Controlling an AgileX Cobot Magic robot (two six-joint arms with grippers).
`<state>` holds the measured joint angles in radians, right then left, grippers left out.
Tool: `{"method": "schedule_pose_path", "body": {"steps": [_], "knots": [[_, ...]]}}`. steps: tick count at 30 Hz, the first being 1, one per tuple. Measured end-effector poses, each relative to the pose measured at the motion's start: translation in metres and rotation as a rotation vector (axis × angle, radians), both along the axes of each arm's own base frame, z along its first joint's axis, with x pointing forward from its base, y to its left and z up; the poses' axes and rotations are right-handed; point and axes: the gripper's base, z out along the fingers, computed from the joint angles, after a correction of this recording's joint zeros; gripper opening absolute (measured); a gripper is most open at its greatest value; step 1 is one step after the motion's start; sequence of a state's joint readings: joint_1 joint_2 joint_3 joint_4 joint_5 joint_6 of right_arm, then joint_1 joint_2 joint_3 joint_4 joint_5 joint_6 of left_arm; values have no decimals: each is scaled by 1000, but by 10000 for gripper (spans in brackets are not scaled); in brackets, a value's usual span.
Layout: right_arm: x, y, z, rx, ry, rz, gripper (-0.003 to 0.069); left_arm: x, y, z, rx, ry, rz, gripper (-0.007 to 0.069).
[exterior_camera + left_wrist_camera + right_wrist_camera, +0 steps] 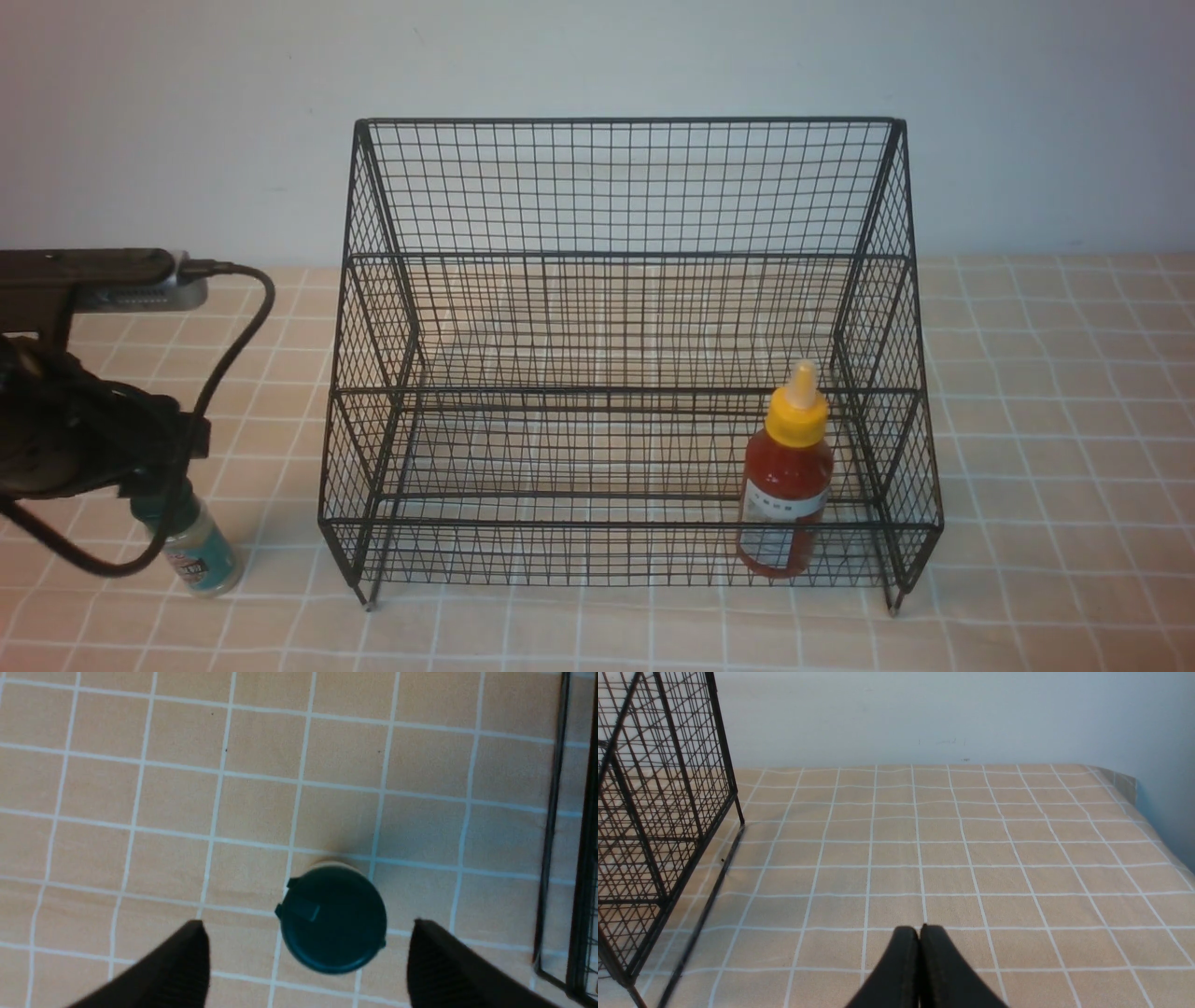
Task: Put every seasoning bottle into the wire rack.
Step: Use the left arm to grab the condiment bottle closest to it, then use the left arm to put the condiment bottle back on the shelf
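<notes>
Since the left fingers stand apart above the upright green-capped shaker jar on the desk, left of the wire rack, that arm is nearer; the right fingers are pressed together.

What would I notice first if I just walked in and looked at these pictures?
The big black wire rack in the middle of the checked tabletop grabs the eye, with the red sauce bottle standing upright in its front right corner. Left of the rack, outside it, the little green-capped shaker jar sits on the table, with the left gripper open above it, not touching it.
</notes>
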<state>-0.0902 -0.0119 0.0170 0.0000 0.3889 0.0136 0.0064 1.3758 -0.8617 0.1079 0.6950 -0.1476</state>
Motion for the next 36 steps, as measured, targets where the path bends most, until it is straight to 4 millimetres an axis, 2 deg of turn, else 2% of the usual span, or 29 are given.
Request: {"method": "schedule_pose_path", "body": {"steps": [2,4,9,11,14,16,19,22,23,25,27,28,30,33,35,36], "knots": [[0,0,0,0,0,0,-13,5,0,-7,-7,9,1,623],[0,0,0,0,0,0,-13,8,-1,-11,-10,17,2,642],[0,0,0,0,0,0,-13,19,-1,-28,-16,40,0,635],[0,0,0,0,0,0,-13,20,-1,-33,-17,56,0,602],[0,0,0,0,0,0,-13,23,-1,-41,-17,86,1,459],[0,0,0,0,0,0,-13,23,-1,-42,-19,98,3,332],[0,0,0,0,0,0,-13,22,-1,-39,-18,117,6,333],[0,0,0,0,0,0,-13,18,0,-21,-11,152,15,333],[0,0,0,0,0,0,-13,16,0,-3,-7,138,18,333],[0,0,0,0,0,0,-13,14,0,13,-7,116,22,333],[0,0,0,0,0,0,-13,8,0,40,-18,73,29,333],[0,0,0,0,0,0,-13,2,-3,60,-44,29,34,333],[0,0,0,0,0,0,-13,-10,-13,91,-93,-50,4,333],[0,0,0,0,0,0,-13,-25,-33,118,-146,-142,-90,333],[0,0,0,0,0,0,-13,-35,-55,129,-192,-179,-182,333],[0,0,0,0,0,0,-13,-36,-57,130,-198,-183,-190,333]]}}
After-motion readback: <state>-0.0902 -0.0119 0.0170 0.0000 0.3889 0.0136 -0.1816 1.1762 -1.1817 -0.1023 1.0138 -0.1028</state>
